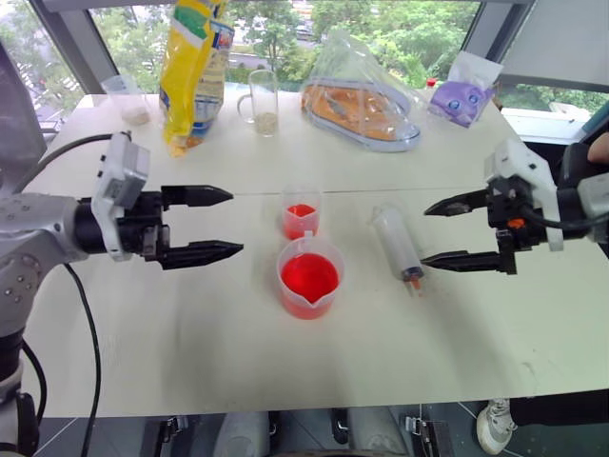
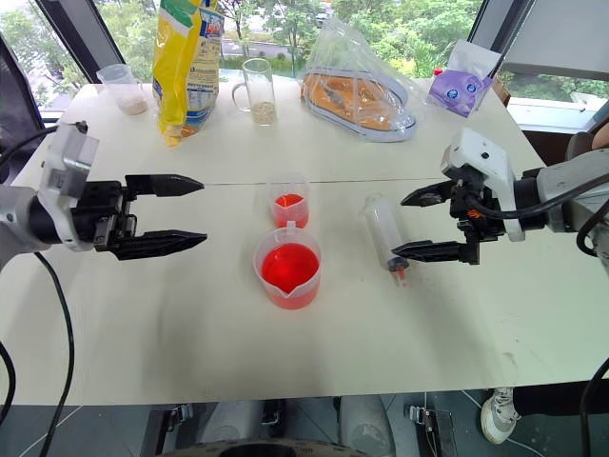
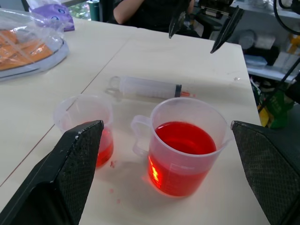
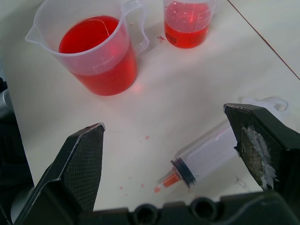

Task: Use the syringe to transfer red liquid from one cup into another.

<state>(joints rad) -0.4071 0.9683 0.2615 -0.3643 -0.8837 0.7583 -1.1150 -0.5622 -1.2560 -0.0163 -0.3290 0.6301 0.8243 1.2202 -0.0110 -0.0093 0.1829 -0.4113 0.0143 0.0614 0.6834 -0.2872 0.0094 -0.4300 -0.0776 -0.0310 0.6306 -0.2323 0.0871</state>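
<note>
On the table [image 1: 190,333], syringe [image 1: 397,246] lies beside right claw [image 1: 442,231].

White table [image 1: 190,362], windows [image 1: 285,29], daylit trees outside

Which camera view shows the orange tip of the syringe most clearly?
The right wrist view: the syringe lies close, its orange tip unobstructed. Both eye views show it small, near the right gripper. The left wrist view shows the barrel behind the spouted cup.

1. Spouted cup [image 1: 309,278] of red liquid [image 1: 309,276] mid-bench [image 1: 190,333], small cup [image 1: 301,213] just behind.
2. Syringe [image 1: 397,246] flat, right of cups.
3. Left gripper [image 1: 224,225] and right gripper [image 1: 430,233] spread wide, empty, above bench.
</note>
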